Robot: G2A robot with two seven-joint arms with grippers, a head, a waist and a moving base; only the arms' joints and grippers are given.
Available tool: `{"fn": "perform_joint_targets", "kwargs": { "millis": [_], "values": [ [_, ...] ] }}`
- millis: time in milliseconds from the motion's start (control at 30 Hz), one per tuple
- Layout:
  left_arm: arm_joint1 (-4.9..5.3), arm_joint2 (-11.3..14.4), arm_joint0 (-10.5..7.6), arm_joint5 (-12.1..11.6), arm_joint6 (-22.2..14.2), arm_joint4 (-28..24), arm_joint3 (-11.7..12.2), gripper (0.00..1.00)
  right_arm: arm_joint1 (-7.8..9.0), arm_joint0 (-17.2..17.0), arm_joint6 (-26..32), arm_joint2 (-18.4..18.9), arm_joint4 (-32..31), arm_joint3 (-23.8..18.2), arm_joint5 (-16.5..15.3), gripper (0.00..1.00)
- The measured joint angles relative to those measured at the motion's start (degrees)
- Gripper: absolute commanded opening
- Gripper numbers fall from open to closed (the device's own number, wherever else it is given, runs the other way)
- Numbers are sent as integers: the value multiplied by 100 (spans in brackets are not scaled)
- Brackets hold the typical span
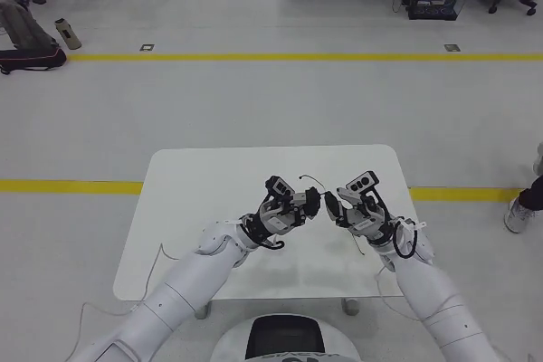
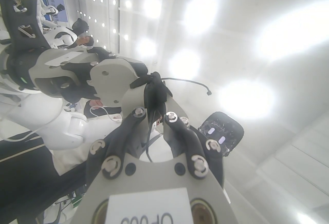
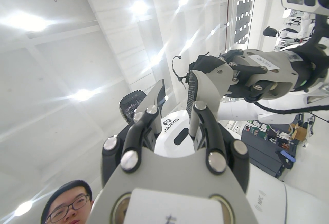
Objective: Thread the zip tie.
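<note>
Looking down from the top view, we find both arms over the white table [image 1: 190, 226], their wrists turned upward and the two grippers tip to tip above the table's middle. The left gripper [image 1: 309, 204] is clenched on the black zip tie [image 1: 309, 177]. In the left wrist view its fingertips meet at [image 2: 154, 99] around the strap. One part of the zip tie [image 2: 185, 80] arcs out past the tips to a free end in the air, and the rest runs back down between the fingers.

The right gripper [image 1: 333, 210] faces it, just beside it. In the right wrist view its own jaws stand apart at [image 3: 176, 84], holding nothing (we see clear space between them). One textured pad [image 3: 191, 91] sits right against the left gripper's black-tipped fingers. The zip tie [image 3: 175, 68] shows just beyond the parted tips as a thin curl rising from the left gripper's clamp. We cannot tell whether it touches the right fingers.
</note>
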Motion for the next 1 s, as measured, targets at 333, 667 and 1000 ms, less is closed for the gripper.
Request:
{"fn": "perform_joint_targets", "kwargs": {
  "millis": [333,667,1000],
  "values": [
    [0,0,0,0,0,0,0,0,-30,8,8,-6,-35,23,8,14],
    [0,0,0,0,0,0,0,0,-56,12,20,6,-54,53,2,10],
    [0,0,0,0,0,0,0,0,-76,24,51,29,-71,85,24,0]
  ]
}}
